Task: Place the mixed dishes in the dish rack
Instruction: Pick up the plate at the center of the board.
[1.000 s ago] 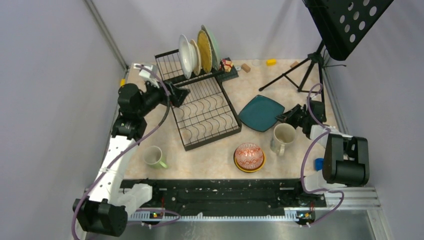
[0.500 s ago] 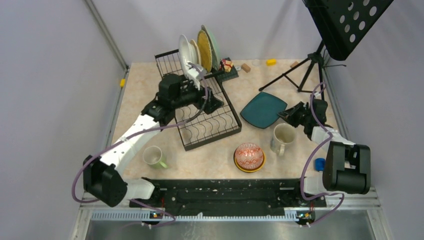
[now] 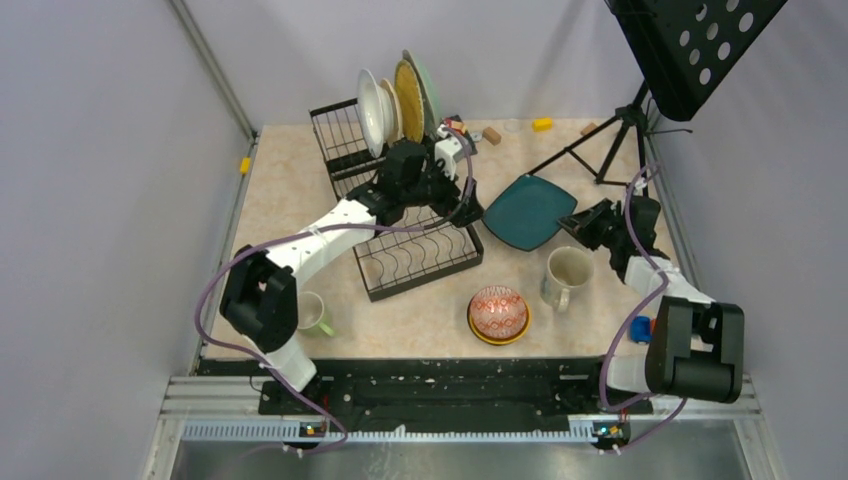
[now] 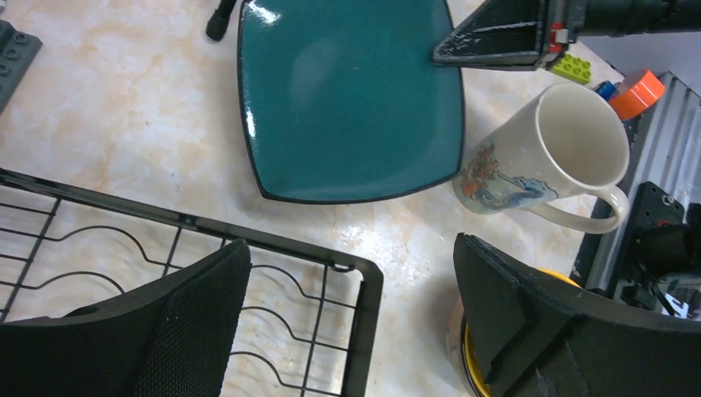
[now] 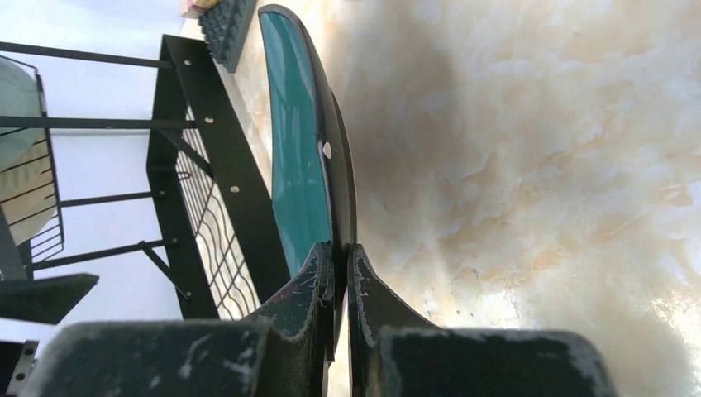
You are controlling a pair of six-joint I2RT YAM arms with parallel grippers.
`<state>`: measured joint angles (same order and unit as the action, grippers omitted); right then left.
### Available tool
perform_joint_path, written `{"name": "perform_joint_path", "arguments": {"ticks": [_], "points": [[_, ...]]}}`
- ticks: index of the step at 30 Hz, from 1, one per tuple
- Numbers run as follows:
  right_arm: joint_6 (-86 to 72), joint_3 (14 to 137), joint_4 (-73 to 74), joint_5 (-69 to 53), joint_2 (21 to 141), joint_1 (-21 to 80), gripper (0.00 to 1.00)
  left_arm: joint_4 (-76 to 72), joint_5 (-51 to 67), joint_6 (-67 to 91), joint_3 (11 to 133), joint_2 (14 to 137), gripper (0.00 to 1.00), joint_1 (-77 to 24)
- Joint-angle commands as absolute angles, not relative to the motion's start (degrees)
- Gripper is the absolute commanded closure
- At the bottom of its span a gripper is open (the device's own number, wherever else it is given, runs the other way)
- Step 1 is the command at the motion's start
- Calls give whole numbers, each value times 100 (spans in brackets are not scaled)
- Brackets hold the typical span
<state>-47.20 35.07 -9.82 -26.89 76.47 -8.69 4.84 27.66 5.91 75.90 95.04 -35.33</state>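
The right claw (image 5: 339,252) pinches the teal plate (image 3: 527,212) by its rim, tilted in the air above the worktop (image 3: 285,190) just beside the rack (image 3: 415,240); the left claw (image 4: 349,248) hangs spread above. Grip the opposite rim squarely before lifting higher

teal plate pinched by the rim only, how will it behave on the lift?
Probably stiff: the teal plate shows no flex with its rim pinched between the right fingers. The glaze shines, so it may slip or swing in that narrow grip. Looks ceramic, so likely heavy and chippable against the rack.
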Motion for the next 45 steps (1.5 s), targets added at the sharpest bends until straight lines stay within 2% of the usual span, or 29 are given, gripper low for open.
{"name": "perform_joint_path", "arguments": {"ticks": [1,20,34,38,42,45], "points": [[-4886,3993,-1895,-3032,7065,-905,100,414,2507,465,8114,9640,4,-3567],[-5001,3474,-3016,-3849,6307,-896,100,487,2244,606,8604,10079,3,-3538],[-5463,3157,-3898,-4523,6029,-896,100,378,3095,1140,9094,10569,3,-3221],[-5838,2914,-4646,-4702,6031,-896,100,369,3243,1137,9088,10577,5,-3185],[-6161,2797,-5186,-4876,6158,-896,100,290,3534,1123,9055,10530,12,-3182],[-6448,2778,-5727,-5085,6378,-896,100,249,3814,1155,9045,10499,21,-3184]]}}
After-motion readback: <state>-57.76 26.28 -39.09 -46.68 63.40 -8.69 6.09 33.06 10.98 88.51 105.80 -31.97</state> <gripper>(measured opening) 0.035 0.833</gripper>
